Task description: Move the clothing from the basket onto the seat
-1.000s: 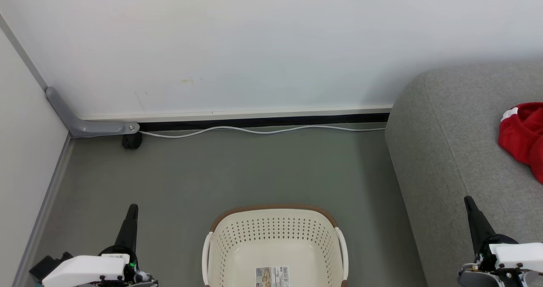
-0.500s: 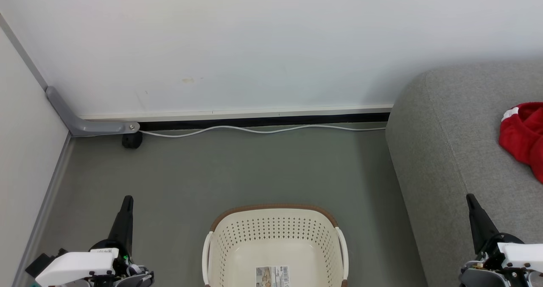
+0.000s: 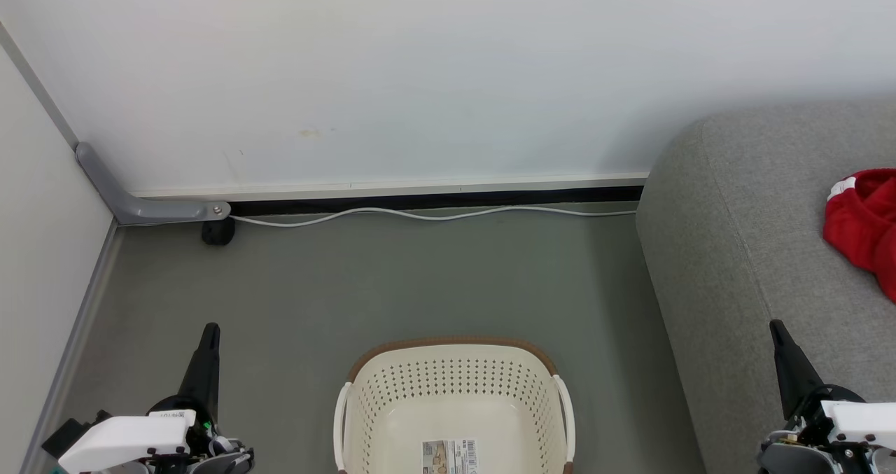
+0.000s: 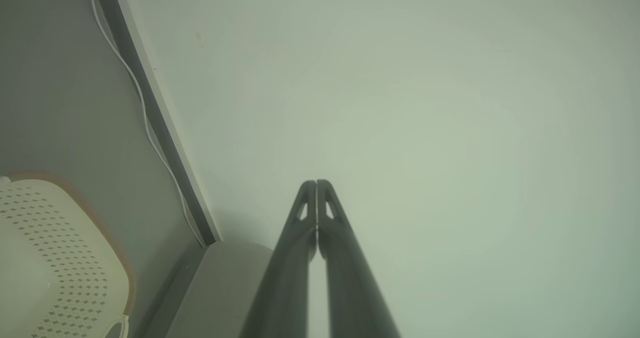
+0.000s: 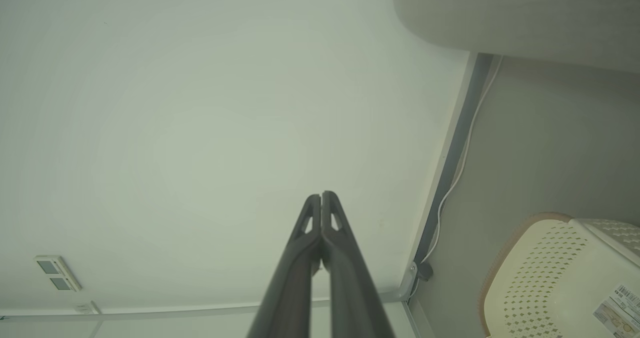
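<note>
Grey-green floor [image 3: 364,285] runs from the robot's base to a white wall [image 3: 420,75].

Nearest, at the lower left of the head view, the left jaws are pressed fully together and hold nothing. Their two dark fingers [image 3: 203,369] point up over bare floor, and in the left wrist view the fingers [image 4: 300,258] meet tip to tip. The right jaws at the lower right are closed and empty too. Their fingers [image 3: 789,372] rise in front of the near part of the seat [image 3: 735,250], and the right wrist view shows those fingers [image 5: 345,268] touching along their tips.

Between the two pairs of jaws, and a little nearer than their tips, stands the basket [image 3: 448,343]. Its perforated cream wall and brown rim face the camera. Its inner bottom is bare apart from a printed label [image 3: 449,456].

Beyond the right jaws and to their right, the clothing [image 3: 864,225] lies bunched on top of the seat, red with a strip of white trim. It is well apart from those jaws and cut off by the picture's edge.

Farther on, past both jaws, a white cable [image 3: 434,215] trails along the floor at the foot of the wall. Far beyond the left jaws a grey bracket [image 3: 140,208] sits in the corner.
</note>
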Motion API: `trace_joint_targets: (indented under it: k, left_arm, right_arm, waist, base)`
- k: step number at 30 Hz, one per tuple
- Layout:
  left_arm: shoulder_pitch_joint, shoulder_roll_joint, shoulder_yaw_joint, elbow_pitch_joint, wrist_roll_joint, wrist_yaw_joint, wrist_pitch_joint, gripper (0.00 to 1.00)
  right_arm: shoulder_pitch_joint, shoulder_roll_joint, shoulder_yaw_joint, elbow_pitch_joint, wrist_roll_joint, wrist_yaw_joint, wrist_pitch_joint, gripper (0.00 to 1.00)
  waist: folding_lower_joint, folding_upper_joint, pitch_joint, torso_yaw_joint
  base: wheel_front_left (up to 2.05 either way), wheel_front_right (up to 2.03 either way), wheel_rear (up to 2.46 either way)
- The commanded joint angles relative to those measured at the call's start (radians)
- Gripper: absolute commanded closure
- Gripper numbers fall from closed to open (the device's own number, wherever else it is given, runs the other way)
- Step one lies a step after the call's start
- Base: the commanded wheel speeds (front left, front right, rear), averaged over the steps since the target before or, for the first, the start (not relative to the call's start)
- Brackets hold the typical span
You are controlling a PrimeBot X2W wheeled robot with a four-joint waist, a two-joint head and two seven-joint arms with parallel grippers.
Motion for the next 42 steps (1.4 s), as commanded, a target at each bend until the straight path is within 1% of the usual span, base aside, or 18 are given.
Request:
trace_joint_targets:
  k: [1, 42]
  left_arm:
    - [-0.058, 0.013, 0.033, -0.028, -0.004, -0.008, 0.006, 1.0]
    - [-0.058, 0.013, 0.033, -0.028, -0.004, -0.008, 0.006, 1.0]
  right_arm:
    - [-0.045, -0.011, 0.016, -0.031, 0.011, 0.002, 0.008, 1.0]
    - [-0.045, -0.01, 0.015, -0.031, 0.011, 0.002, 0.008, 1.0]
  waist:
    - [0.0, -0.0001, 0.0, 0.0]
    - [0.0, -0.0001, 0.0, 0.0]
  base:
    - [0.0, 0.0, 0.0]
    - [0.0, 0.0, 0.0]
